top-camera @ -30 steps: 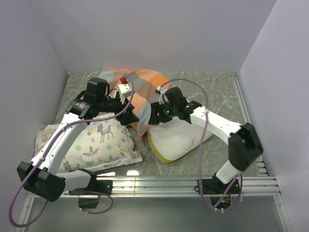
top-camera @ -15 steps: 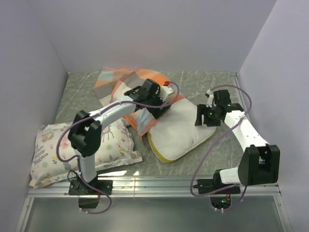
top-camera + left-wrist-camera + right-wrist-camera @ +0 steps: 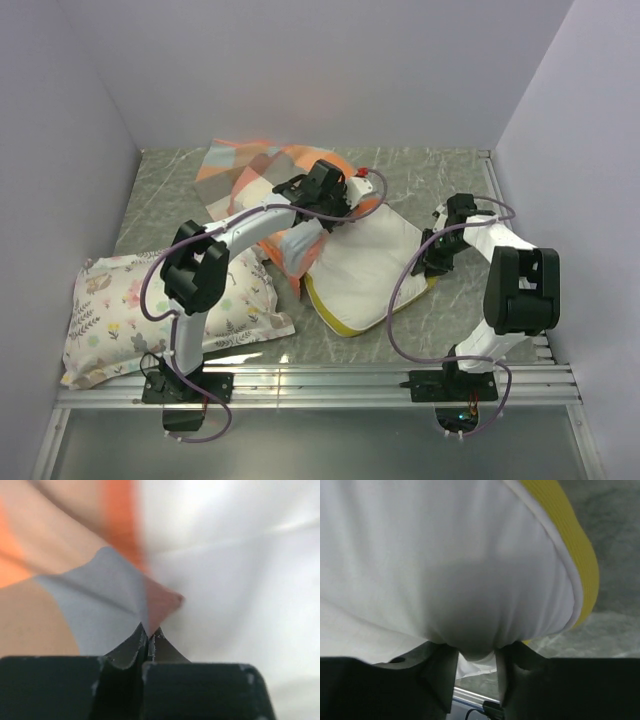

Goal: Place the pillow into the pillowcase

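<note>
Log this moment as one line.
left tool: shut on pillowcase cloth | right tool: closing on pillow edge | pillow: mostly outside pillowcase

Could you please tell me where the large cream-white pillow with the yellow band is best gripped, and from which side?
Take the soft right edge of the large cream-white pillow beside its yellow band, coming in low from the right: that end lies free, while the far-left end meets the checked orange, peach and grey-blue pillowcase. The right gripper is closing on cloth there.

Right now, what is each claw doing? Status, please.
Left gripper shut on pillowcase edge. Right gripper closing on pillow corner. Pillow mostly uncovered. Printed pillow lies aside, left.
</note>
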You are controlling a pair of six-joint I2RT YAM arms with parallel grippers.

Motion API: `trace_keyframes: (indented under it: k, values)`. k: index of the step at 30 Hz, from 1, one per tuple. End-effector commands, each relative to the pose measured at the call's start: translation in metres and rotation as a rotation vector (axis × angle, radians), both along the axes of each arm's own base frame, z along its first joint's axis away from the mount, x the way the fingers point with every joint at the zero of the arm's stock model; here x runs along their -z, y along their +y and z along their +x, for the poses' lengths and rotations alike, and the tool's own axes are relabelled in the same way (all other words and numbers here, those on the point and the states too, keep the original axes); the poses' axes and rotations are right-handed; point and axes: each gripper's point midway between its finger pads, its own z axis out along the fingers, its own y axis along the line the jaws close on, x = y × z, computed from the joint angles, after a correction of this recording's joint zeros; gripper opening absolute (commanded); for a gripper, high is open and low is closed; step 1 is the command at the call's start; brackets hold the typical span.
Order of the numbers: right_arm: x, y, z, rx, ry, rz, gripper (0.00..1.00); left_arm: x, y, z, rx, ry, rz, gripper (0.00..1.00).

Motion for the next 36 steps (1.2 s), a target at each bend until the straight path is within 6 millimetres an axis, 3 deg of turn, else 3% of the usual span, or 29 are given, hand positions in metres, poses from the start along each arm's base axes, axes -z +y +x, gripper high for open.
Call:
trace_keyframes:
  k: [1, 3, 4, 7, 9, 11, 12, 13, 16, 18, 19, 21, 22, 26, 28, 29, 30, 31, 32, 33, 35, 36]
  values:
    - [-0.02, 0.032, 0.036, 0.005, -0.108, 0.184, 0.35, -0.057, -0.057, -0.082, 0.383, 0.149, -0.229, 0.0]
    - [-0.042, 0.055, 0.038, -0.013, -0.146, 0.316, 0.27, -0.055, -0.068, -0.125, 0.56, 0.268, -0.252, 0.0]
    - [-0.05, 0.062, 0.038, -0.024, -0.165, 0.353, 0.25, -0.07, -0.077, -0.163, 0.686, 0.366, -0.299, 0.0]
    - [-0.075, 0.08, 0.033, -0.043, -0.231, 0.457, 0.18, -0.066, -0.08, -0.195, 0.804, 0.451, -0.291, 0.0]
    - [-0.076, 0.082, 0.029, -0.04, -0.244, 0.468, 0.14, -0.045, -0.065, -0.198, 0.787, 0.5, -0.242, 0.0]
    - [-0.067, 0.079, 0.021, -0.056, -0.225, 0.439, 0.12, -0.026, -0.042, -0.183, 0.73, 0.497, -0.184, 0.01]
    - [-0.059, 0.077, 0.016, -0.062, -0.205, 0.428, 0.1, -0.027, -0.033, -0.176, 0.713, 0.469, -0.179, 0.05]
    - [-0.055, 0.076, 0.012, -0.068, -0.195, 0.418, 0.08, -0.018, -0.016, -0.165, 0.659, 0.48, -0.169, 0.17]
    - [-0.049, 0.076, 0.0, -0.094, -0.187, 0.414, 0.06, -0.041, 0.002, -0.134, 0.576, 0.38, -0.183, 0.46]
    - [-0.048, 0.076, -0.005, -0.123, -0.202, 0.392, 0.04, -0.062, 0.002, -0.115, 0.523, 0.311, -0.185, 0.59]
    - [-0.047, 0.075, -0.006, -0.128, -0.208, 0.384, 0.04, -0.088, -0.007, -0.098, 0.495, 0.227, -0.214, 0.76]
    - [-0.046, 0.073, -0.006, -0.132, -0.223, 0.368, 0.04, -0.109, -0.018, -0.076, 0.396, 0.179, -0.265, 0.81]
    - [-0.046, 0.072, -0.005, -0.129, -0.23, 0.366, 0.04, -0.128, -0.03, -0.053, 0.354, 0.065, -0.296, 0.83]
    - [-0.047, 0.071, -0.003, -0.114, -0.247, 0.358, 0.05, -0.115, -0.059, -0.01, 0.195, -0.051, -0.283, 0.82]
    - [-0.051, 0.069, -0.002, -0.1, -0.265, 0.342, 0.16, -0.085, -0.077, 0.006, 0.143, -0.063, -0.248, 0.83]
    - [-0.054, 0.068, -0.001, -0.093, -0.268, 0.333, 0.31, -0.08, -0.08, 0.019, 0.098, -0.098, -0.24, 0.84]
    - [-0.058, 0.066, -0.001, -0.085, -0.281, 0.32, 0.42, -0.054, -0.085, 0.028, 0.064, -0.07, -0.218, 0.84]
    - [-0.057, 0.06, -0.003, -0.056, -0.269, 0.283, 0.51, -0.054, -0.092, 0.035, 0.047, -0.09, -0.223, 0.86]
    - [-0.059, 0.057, -0.001, -0.042, -0.272, 0.266, 0.66, -0.047, -0.091, 0.047, 0.001, -0.121, -0.199, 0.86]
    - [-0.062, 0.055, -0.002, -0.034, -0.28, 0.252, 0.73, -0.03, -0.097, 0.055, -0.011, -0.127, -0.179, 0.87]
    - [-0.063, 0.049, -0.004, 0.01, -0.26, 0.239, 0.94, -0.02, -0.099, 0.068, -0.048, -0.159, -0.159, 0.9]
    - [-0.064, 0.045, -0.004, 0.031, -0.259, 0.233, 0.95, -0.008, -0.103, 0.076, -0.062, -0.165, -0.151, 0.91]
